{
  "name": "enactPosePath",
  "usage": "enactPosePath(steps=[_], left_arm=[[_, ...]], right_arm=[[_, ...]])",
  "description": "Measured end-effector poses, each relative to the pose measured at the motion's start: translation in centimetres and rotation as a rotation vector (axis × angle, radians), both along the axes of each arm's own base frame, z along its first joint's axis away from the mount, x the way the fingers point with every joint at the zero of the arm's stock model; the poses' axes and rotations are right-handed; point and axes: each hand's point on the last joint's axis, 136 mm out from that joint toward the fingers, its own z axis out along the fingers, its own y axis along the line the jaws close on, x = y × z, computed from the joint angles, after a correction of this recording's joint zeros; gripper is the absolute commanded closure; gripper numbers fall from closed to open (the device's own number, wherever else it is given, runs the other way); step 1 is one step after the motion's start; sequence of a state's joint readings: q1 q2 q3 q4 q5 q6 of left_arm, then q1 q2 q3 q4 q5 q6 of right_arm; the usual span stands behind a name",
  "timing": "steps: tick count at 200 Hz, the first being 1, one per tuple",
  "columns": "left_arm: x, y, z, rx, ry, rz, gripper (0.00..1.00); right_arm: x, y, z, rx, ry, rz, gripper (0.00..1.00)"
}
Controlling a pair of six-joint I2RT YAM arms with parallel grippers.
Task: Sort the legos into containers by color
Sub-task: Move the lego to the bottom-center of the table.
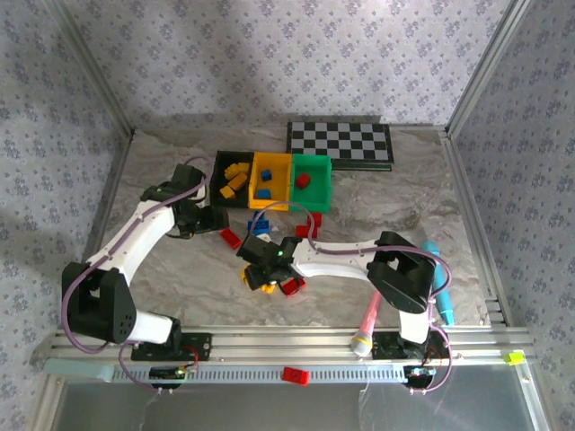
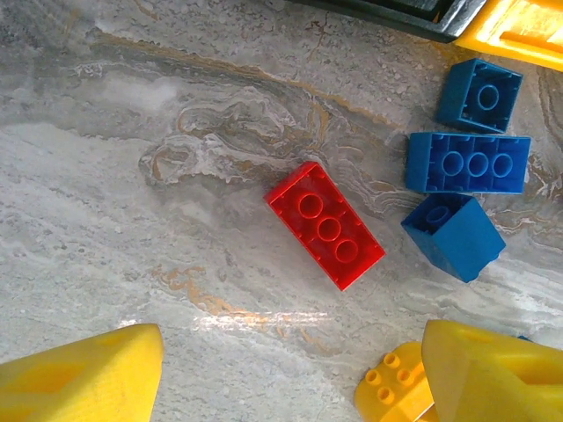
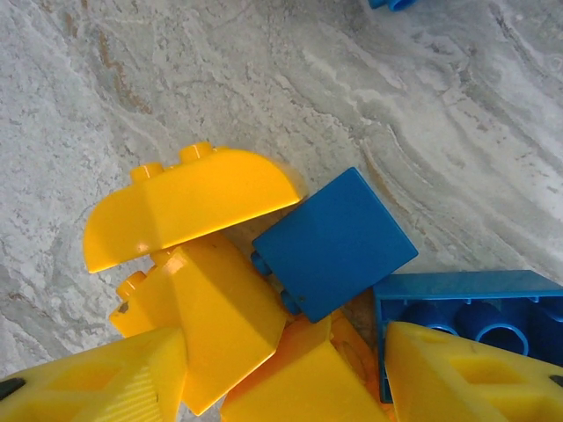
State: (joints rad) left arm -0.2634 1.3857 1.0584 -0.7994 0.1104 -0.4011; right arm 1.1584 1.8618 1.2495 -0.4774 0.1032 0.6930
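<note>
L arm reaches fwd: left gripper (image 2: pixel 292 338) near yellow bin (image 1: pixel 269 205), front-left, jaws wide, empty, above 1 red brick (image 2: pixel 324 225) w/ 3 blue bricks (image 2: pixel 467 162). R arm stretches across: right gripper (image 3: pixel 286 352) in front of yellow bin, astride yellow bricks (image 3: pixel 189 204); grip can't tell. 3 bins total.

No readable text, label, brand or number stands on the legos (image 2: pixel 325 226), containers (image 1: pixel 324 189) or checkerboard (image 1: pixel 340 141).
</note>
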Motion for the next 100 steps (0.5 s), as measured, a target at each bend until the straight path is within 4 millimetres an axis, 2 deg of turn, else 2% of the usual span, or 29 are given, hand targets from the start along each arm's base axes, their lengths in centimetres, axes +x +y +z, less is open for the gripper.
enactPosePath(steps=[28,55,100], left_arm=[[0.2,-0.3,0.1,-0.014,-0.010,0.001,0.23],[0.3,-0.4,0.1,-0.023,-0.009,0.003,0.23],[0.3,-0.7,0.2,-0.039,-0.011,-0.001,0.23]], right_arm=[[-0.3,-0.3,0.0,0.003,0.005,-0.003,0.39],[-1.6,-1.3,-0.1,-0.023,0.018,0.006,0.38],[-3.0,-1.6,0.1,-0.056,0.027,0.030,0.37]])
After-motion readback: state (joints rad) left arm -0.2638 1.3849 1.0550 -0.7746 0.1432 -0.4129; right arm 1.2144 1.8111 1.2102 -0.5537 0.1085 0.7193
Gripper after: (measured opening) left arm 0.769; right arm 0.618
